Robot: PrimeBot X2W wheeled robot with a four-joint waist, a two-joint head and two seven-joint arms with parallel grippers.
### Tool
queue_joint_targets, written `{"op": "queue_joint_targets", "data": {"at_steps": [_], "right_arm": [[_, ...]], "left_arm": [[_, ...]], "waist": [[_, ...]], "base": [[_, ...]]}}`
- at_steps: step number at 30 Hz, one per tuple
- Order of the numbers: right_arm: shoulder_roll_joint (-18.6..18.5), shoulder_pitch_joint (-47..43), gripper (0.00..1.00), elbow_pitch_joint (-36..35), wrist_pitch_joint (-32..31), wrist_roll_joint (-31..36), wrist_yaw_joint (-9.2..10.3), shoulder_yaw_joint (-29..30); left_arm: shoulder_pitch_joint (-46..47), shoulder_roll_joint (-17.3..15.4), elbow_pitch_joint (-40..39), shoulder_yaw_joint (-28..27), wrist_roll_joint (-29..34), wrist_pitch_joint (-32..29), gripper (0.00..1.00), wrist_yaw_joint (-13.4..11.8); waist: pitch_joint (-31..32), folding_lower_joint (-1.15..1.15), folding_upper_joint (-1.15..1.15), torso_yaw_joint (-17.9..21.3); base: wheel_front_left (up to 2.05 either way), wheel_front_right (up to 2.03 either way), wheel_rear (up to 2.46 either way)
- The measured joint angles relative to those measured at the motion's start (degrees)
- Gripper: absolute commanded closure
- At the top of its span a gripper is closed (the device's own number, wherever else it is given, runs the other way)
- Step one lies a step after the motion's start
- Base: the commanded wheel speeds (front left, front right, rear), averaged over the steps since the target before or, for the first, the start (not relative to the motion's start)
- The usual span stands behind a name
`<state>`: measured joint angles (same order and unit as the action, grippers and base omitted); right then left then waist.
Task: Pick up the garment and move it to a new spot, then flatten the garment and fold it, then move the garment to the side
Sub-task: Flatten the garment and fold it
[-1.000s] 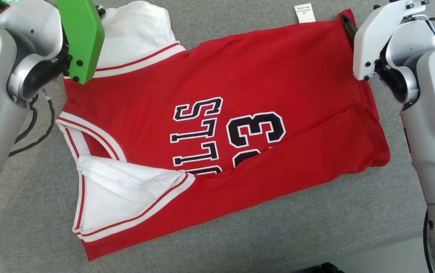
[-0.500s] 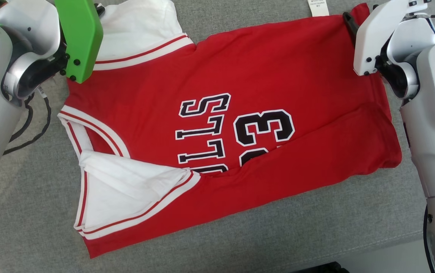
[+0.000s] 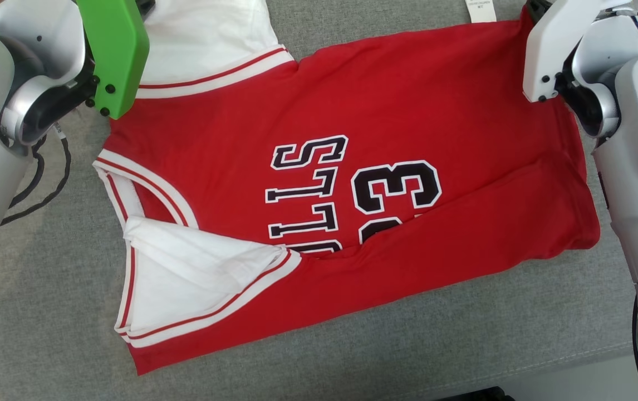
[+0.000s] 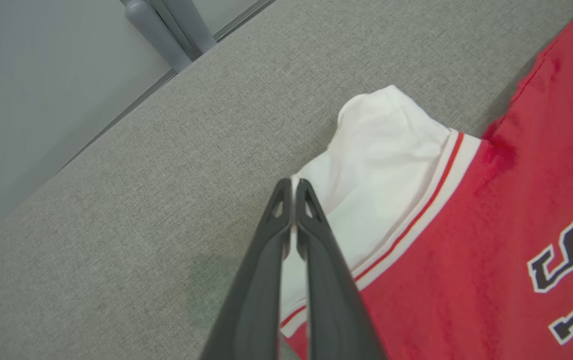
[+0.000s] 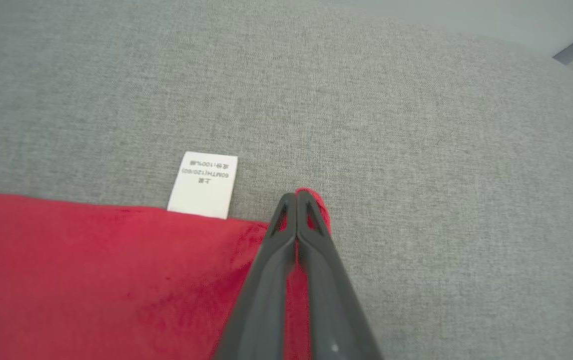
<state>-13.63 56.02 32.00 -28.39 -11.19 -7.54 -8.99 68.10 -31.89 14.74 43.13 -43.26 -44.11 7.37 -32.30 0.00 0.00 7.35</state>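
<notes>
**A:** Where is the jersey (image 3: 386, 111)?

**B:** We see it lying flat on the grey worktop (image 3: 46, 312). It is red with black lettering and spreads between our two hands. One long edge is folded over part of the print.

**A:** What is our left hand (image 4: 294, 187) doing?

**B:** Its fingers are pressed together, pinching the jersey's white end. White cloth shows between them, and the red body spreads off to the hand's right.

**A:** And our right hand (image 5: 296, 197)?

**B:** Also pressed together, pinching a red corner of the hem. A white label (image 5: 204, 185) pokes out from the jersey's edge just left of those fingertips and lies on the worktop.
</notes>
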Motion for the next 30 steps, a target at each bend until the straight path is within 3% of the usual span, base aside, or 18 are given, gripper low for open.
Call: {"op": "queue_joint_targets", "data": {"at_steps": [7, 18, 30], "right_arm": [[-2.4, -0.8, 1.00, -2.6, 2.6, -5.3, 0.00, 1.3], [-10.7, -12.7, 1.00, -15.4, 4.1, -19.5, 0.00, 2.5], [-15.6, -26.3, 1.00, -25.9, 3.4, -23.5, 0.00, 9.6]], "left_arm": [[-0.1, -1.0, -2.1, -0.3, -2.7, 5.1, 1.00, 0.0], [-6.7, -8.2, -12.0, -0.8, -6.9, 10.0, 1.00, 0.0], [-17.9, -14.0, -26.7, -2.4, -10.2, 12.5, 1.00, -4.5]], "waist": [[1.4, -0.01, 0.00, -0.7], [4.6, -0.01, 0.00, -3.9], [8.7, -0.01, 0.00, -7.6]], "base": [[0.00, 0.00, 0.00], [0.00, 0.00, 0.00], [0.00, 0.00, 0.00]]}}
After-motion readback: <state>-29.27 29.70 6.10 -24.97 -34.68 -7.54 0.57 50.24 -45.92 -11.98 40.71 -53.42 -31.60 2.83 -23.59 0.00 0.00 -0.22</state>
